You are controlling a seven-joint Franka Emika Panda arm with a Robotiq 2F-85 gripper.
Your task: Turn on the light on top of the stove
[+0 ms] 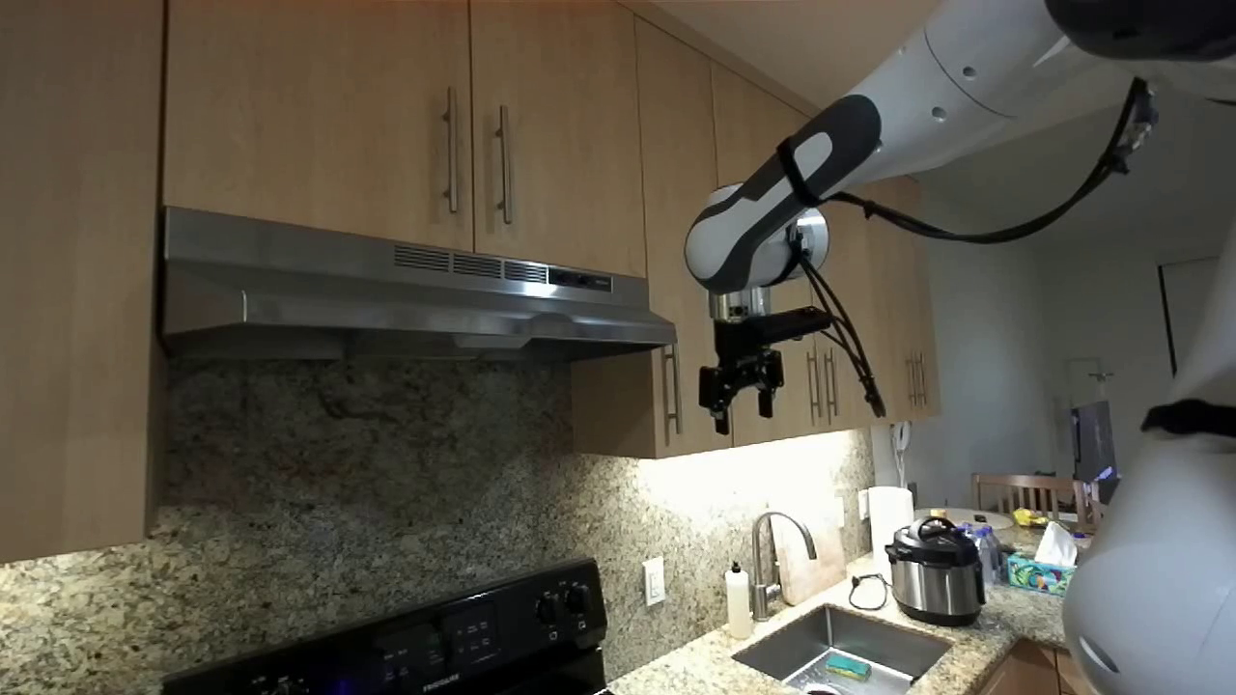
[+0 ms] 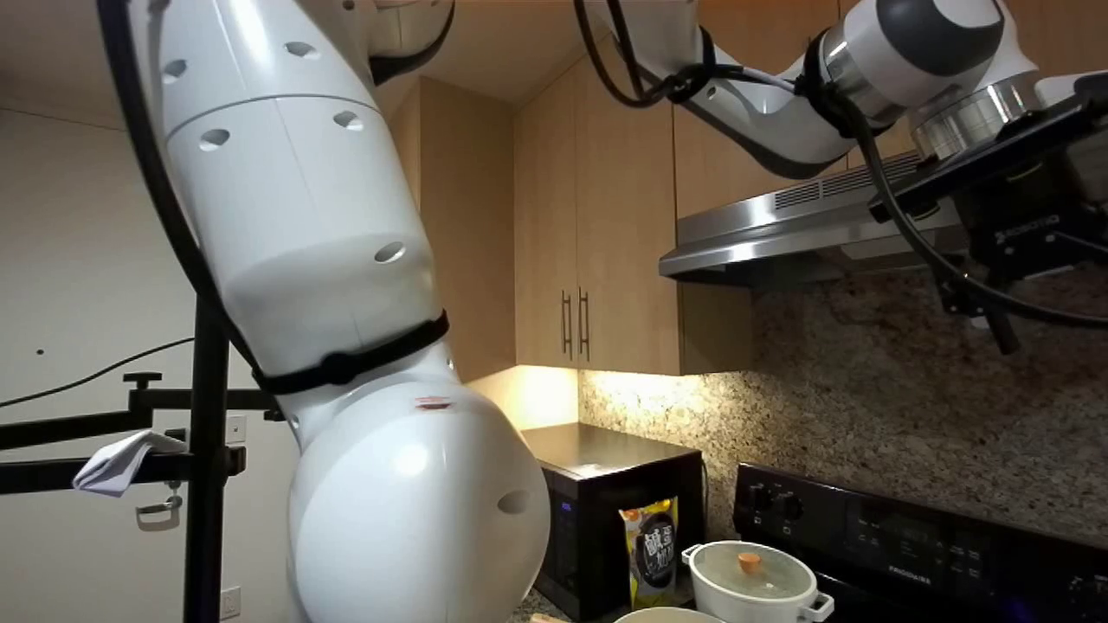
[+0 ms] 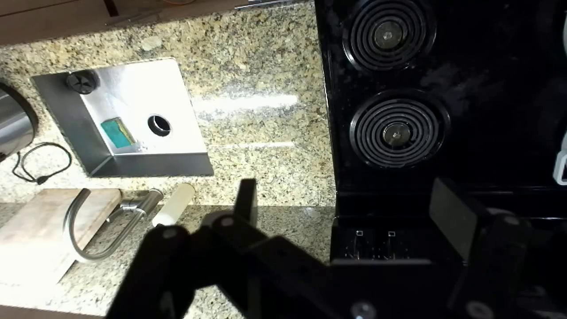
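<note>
Jaws apart, pointing down; free air between them and edge of hood (image 1: 415,301).

The Robotiq gripper (image 1: 744,413) hangs pointing down, its two fingers (image 3: 246,201) spread well apart, their pads (image 3: 452,221) facing each other across a wide gap. Just above it, a silver flange (image 1: 740,303) joins it to the rounded white-and-grey wrist (image 1: 716,253). A black bracket (image 1: 797,324) juts out sideways above the fingers, and dark cables (image 1: 872,391) droop beside them. From the wrist the forearm (image 1: 951,82) slopes upward, away from the gripper. In an exterior view, the thick white lower links (image 2: 303,216) stand well apart from the gripper, ringed by a black strap (image 2: 342,365).
</note>
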